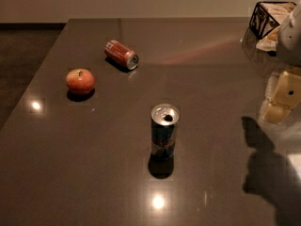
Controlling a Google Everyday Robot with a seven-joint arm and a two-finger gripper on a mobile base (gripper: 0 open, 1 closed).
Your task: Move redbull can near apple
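Observation:
The redbull can (164, 132) stands upright near the middle of the dark table (94, 173), its silver top with the drinking hole facing up. The apple (80, 81) sits to the far left of it, well apart. My gripper (276, 106) hangs at the right edge of the view, above the table, well to the right of the redbull can and not touching it. It holds nothing that I can see.
A red-orange soda can (122, 54) lies on its side behind and to the right of the apple. A black wire basket (268, 18) with packets stands at the back right corner. My white arm (291, 32) is beside it. The table's left edge runs close to the apple.

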